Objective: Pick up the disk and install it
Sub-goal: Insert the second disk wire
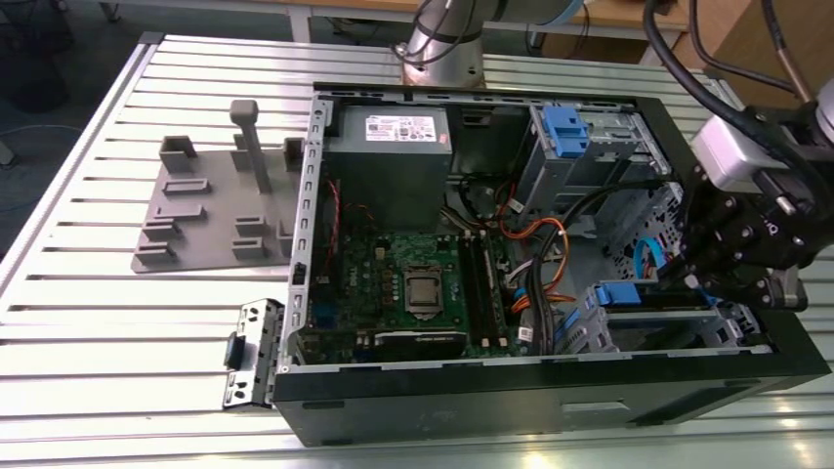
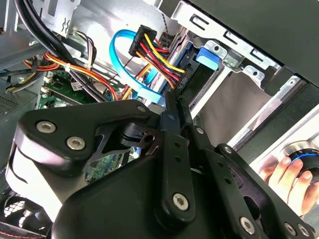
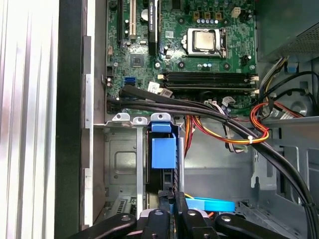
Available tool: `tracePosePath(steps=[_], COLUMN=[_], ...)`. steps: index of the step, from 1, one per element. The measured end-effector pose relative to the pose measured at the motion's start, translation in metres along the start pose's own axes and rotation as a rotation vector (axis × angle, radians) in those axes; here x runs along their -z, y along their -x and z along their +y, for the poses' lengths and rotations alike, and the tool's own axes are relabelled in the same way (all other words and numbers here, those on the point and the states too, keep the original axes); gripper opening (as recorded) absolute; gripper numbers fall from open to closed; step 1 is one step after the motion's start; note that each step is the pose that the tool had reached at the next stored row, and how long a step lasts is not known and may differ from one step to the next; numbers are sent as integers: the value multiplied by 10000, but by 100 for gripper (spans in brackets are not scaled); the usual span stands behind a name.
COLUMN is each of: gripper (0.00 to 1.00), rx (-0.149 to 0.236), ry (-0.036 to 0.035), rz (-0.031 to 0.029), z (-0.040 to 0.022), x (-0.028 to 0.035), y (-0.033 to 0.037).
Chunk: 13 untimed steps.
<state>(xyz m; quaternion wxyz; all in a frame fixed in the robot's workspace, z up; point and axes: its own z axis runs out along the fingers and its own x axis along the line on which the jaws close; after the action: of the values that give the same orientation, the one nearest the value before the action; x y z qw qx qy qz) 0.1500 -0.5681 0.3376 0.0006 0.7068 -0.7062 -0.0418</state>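
The white sticker on the grey box (image 1: 406, 127) is too small to read. The disk (image 3: 163, 152), blue rail showing, stands on edge in the case's (image 1: 548, 386) drive bay (image 3: 122, 164), long axis running down into the bay. The gripper (image 3: 171, 206) sits just above it, jaws clenched together. The case lies open on a slatted metal desk (image 1: 117, 293); a hand (image 2: 291, 177) rests nearby.

text: none legible | power supply label (image 1: 405, 128): print too small to read
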Motion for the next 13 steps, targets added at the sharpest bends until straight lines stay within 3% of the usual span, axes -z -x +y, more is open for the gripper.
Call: tracePosePath(steps=[13], gripper=[16], rx=[-6], ry=[0], rz=[-34], z=[-3], x=[-49], y=[-3])
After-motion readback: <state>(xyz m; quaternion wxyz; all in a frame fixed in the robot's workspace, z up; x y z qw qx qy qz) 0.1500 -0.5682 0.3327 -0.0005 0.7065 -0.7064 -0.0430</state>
